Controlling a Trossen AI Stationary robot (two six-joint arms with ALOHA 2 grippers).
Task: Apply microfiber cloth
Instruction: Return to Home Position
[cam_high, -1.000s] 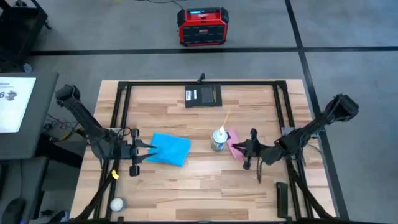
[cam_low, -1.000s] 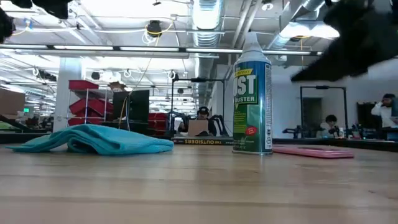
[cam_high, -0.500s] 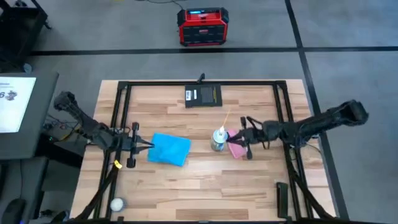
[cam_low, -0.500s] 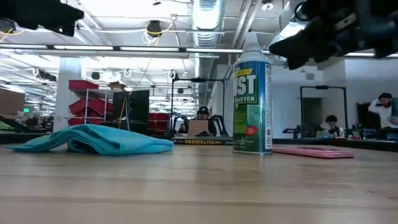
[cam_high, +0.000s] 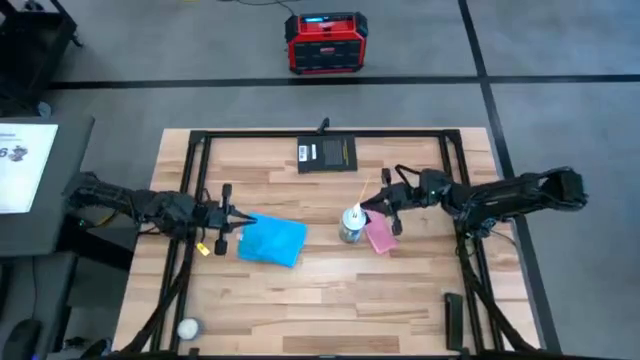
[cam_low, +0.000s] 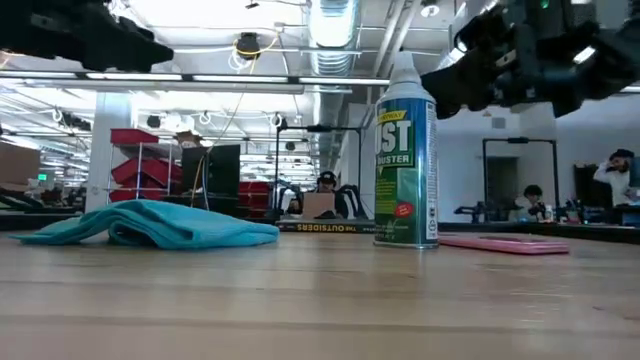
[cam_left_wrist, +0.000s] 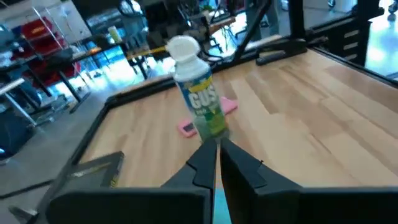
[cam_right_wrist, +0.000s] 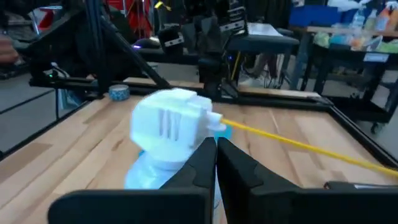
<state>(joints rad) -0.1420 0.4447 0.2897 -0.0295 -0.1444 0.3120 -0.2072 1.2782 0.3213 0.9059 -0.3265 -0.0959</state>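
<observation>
The sky-blue microfiber cloth (cam_high: 272, 240) lies rumpled on the wood table (cam_high: 300, 300), left of centre (cam_low: 150, 225). A green duster can (cam_high: 351, 225) with a white cap and a yellow straw stands upright at centre (cam_low: 405, 165). A pink phone (cam_high: 381, 236) lies flat to its right. My left gripper (cam_high: 236, 221) is shut and hovers over the cloth's left edge, pointing at the can (cam_left_wrist: 199, 102). My right gripper (cam_high: 372, 209) is shut and hangs raised just right of the can's cap (cam_right_wrist: 171, 124).
A black book lies at the far middle. Black frame rails (cam_high: 195, 180) run along the table's left, far and right sides. A tape roll (cam_high: 187, 327) sits at the near left corner. A dark bar (cam_high: 452, 320) lies near right.
My right gripper has swung from the near right of the phone toward the far edge and left, ending beside the can's cap. My left gripper has shifted toward the far edge along the cloth's left edge. Cloth, can and phone have stayed where they were.
</observation>
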